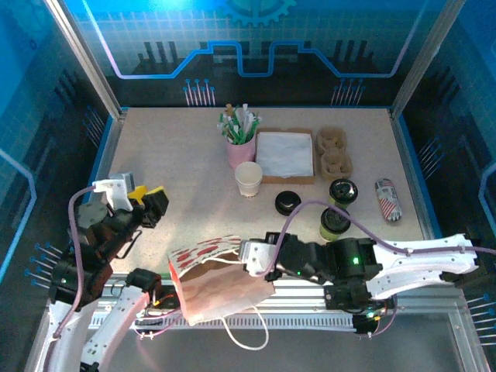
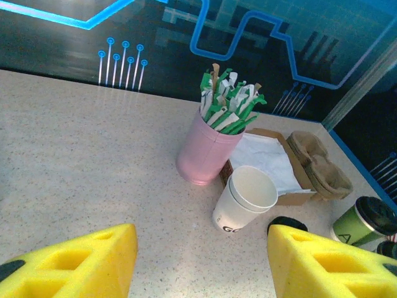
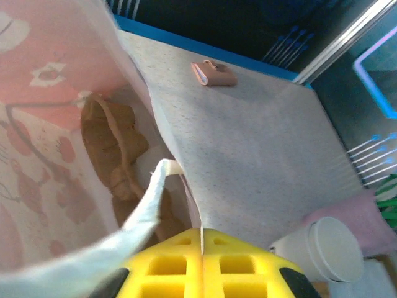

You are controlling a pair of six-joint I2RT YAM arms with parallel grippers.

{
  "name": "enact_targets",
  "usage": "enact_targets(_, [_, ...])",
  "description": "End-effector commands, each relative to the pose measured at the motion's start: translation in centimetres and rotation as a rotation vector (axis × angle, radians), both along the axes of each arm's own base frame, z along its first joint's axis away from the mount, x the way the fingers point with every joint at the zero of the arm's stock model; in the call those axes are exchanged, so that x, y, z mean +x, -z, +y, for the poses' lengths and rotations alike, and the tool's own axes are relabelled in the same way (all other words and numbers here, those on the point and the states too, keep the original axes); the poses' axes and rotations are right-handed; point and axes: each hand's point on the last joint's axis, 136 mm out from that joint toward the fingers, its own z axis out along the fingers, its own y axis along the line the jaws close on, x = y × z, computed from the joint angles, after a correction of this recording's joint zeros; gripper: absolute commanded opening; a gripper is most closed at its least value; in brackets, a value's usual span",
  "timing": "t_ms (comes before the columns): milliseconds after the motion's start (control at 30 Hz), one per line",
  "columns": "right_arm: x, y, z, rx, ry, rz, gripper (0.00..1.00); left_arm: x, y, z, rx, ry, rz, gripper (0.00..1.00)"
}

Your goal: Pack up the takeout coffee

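Note:
The takeout coffee (image 1: 249, 179) is the two green lidded cups at the right; a white paper cup stands open-topped mid-table, just in front of the pink cup of sticks (image 1: 240, 147). In the left wrist view the white cup (image 2: 245, 198) shows black lettering near its base. My left gripper (image 1: 151, 203) hovers open to the cup's left, and its yellow pads (image 2: 80, 264) frame bare table short of the cup. A paper bag (image 1: 217, 283) with a red print lies at the near edge. My right gripper (image 3: 201, 239) is shut on the bag's thin rim (image 3: 198, 211), holding its mouth open. A brown cup carrier (image 3: 111, 143) lies inside.
A box of white napkins (image 1: 285, 155) and brown cup carriers (image 1: 333, 151) sit at the back right. A low black lid (image 1: 287, 203), two green lidded cups (image 1: 342, 191) (image 1: 335, 223) and a small printed can (image 1: 387, 200) stand to the right of the white cup.

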Motion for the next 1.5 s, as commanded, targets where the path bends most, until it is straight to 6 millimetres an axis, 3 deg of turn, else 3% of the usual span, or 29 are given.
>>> enact_targets(0, [2.7,-1.6,-1.3,0.052,0.209,-0.182,0.0,0.4,-0.8,-0.8,0.016,0.049,-0.074,0.59])
enact_targets(200, [3.9,-3.4,-3.2,0.127,0.35,-0.294,0.0,1.3,-0.2,-1.4,0.015,0.076,-0.073,0.59])
enact_targets(367, [3.5,-5.4,-4.2,0.245,0.319,-0.251,0.0,2.0,-0.2,-1.8,0.01,0.089,-0.074,0.58])
enact_targets(800, [3.8,-2.7,-3.2,0.141,0.326,-0.185,0.0,2.6,-0.1,-2.3,-0.003,0.108,-0.061,0.58])
enact_targets(833, [4.0,-3.4,-3.3,0.141,0.343,-0.173,0.0,2.5,-0.1,-2.4,-0.004,0.112,-0.06,0.58])
enact_targets(1000, [5.4,-1.5,-3.6,0.005,0.423,-0.068,0.0,2.1,-0.5,-3.2,-0.021,0.162,-0.055,0.58])
enact_targets(1267, [6.5,-1.7,-3.4,-0.004,0.444,0.246,0.0,0.5,-2.2,-4.8,-0.07,0.267,-0.032,0.58])
enact_targets(1467, [7.2,-1.0,-3.1,-0.013,0.44,0.471,0.0,-0.2,-2.1,-5.5,-0.101,0.309,0.003,0.6])
